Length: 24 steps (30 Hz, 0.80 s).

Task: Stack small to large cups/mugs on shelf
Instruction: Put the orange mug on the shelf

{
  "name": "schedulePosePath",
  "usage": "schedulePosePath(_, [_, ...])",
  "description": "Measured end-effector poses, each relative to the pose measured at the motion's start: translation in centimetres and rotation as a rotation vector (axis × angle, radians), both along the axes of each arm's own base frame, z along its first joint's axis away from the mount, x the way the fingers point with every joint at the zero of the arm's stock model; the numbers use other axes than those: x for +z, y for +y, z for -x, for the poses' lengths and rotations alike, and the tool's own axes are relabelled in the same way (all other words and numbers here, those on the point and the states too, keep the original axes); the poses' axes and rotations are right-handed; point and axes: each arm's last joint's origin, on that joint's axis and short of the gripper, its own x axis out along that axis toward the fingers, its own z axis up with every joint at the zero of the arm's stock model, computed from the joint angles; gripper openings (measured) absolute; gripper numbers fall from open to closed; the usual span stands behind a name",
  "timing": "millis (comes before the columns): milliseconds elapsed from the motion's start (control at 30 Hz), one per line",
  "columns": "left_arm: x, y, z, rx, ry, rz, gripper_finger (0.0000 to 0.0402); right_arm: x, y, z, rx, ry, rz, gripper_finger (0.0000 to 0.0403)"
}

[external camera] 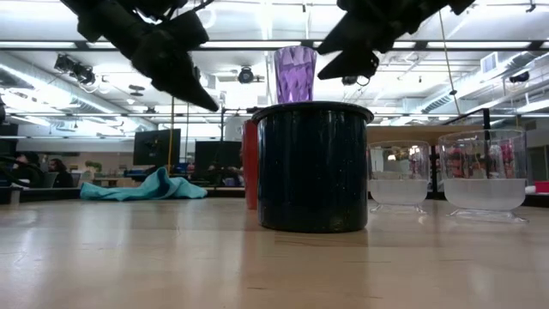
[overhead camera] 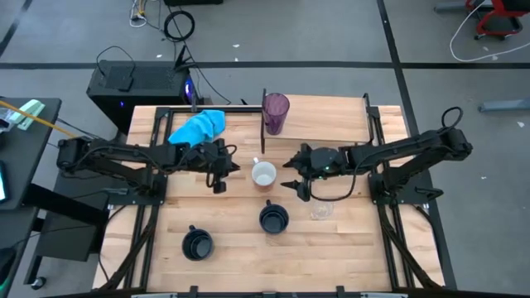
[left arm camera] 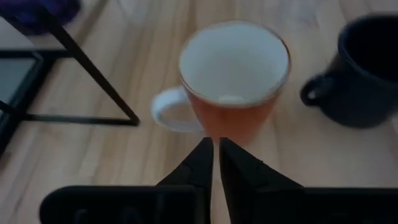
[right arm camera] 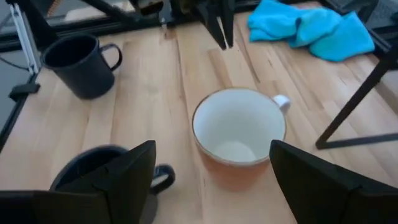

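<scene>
The orange mug with a white inside (overhead camera: 263,175) stands upright on the tabletop between my two grippers. My left gripper (overhead camera: 219,182) is shut, raised, a little to the mug's left; its shut fingers (left arm camera: 216,155) point at the mug's side (left arm camera: 233,118). My right gripper (overhead camera: 293,179) is open and raised just right of the mug, its fingers (right arm camera: 280,163) spread a little narrower than the mug (right arm camera: 239,127). The purple tumbler (overhead camera: 276,113) stands on the pale shelf (overhead camera: 323,116). Two black mugs (overhead camera: 274,218) (overhead camera: 197,243) and a clear cup (overhead camera: 321,211) stand nearer the front.
A blue cloth (overhead camera: 199,126) lies at the far left of the table. The shelf's thin dark upright edge (overhead camera: 263,116) stands just behind the orange mug. In the low view a black mug (external camera: 313,167) stands in front, with two clear cups (external camera: 397,176) (external camera: 483,172) to its right.
</scene>
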Motion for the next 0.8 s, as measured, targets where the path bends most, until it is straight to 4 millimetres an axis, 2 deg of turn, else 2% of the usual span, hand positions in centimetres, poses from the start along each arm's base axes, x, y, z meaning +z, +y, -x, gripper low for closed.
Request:
schedulePosePath(200, [-0.2,-0.7,0.1,-0.031,0.023,0.002,0.0021,1.3,0.5,-2.2,0.016,0.034,0.038,0.0320])
schedulePosePath(567, [-0.2,-0.8,0.1,-0.035,0.031,0.001,0.0024,1.9,1.0,-7.2,0.105,0.272,0.148,0.0320])
schedulePosePath(800, [-0.3,-0.7,0.2,-0.024,0.038,-0.014,0.0016,1.0,1.2,-9.5,0.136,0.380,0.179,0.0320])
